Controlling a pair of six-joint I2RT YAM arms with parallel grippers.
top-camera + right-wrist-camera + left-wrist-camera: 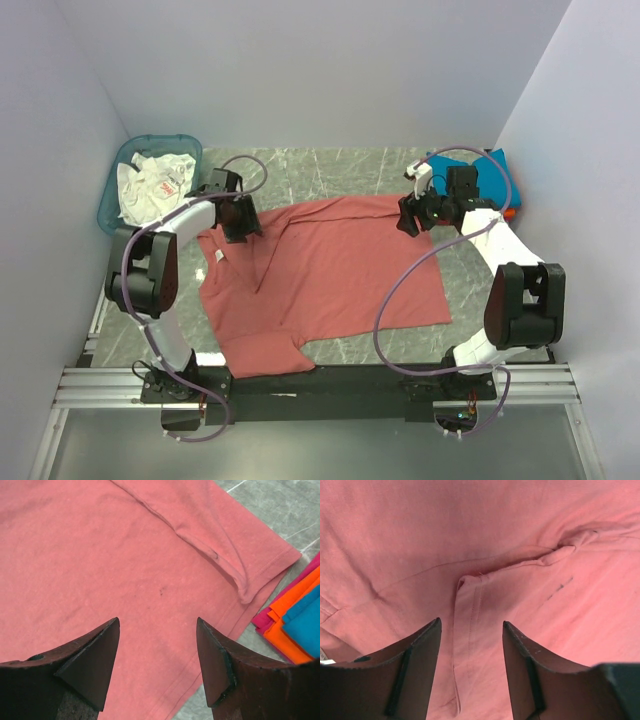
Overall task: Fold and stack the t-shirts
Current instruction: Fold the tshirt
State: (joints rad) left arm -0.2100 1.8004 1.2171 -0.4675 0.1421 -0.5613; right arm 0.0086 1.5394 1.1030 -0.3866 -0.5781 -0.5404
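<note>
Dusty-red t-shirt [330, 270] lies spread on the surface [340, 165], left claw [472, 622] wide and empty over a crease, right claw [158, 620] wide and empty by its hem near the folded shirts [287, 630].

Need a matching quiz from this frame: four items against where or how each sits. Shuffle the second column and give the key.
Items
1. red t-shirt
2. teal basket
3. folded shirt stack
4. left gripper

Place or state
A. far-right corner
B. open, over a creased hem
C. far-left corner, with white cloth inside
D. spread out in the middle

Pairs: 1-D, 2-C, 3-A, 4-B
</note>
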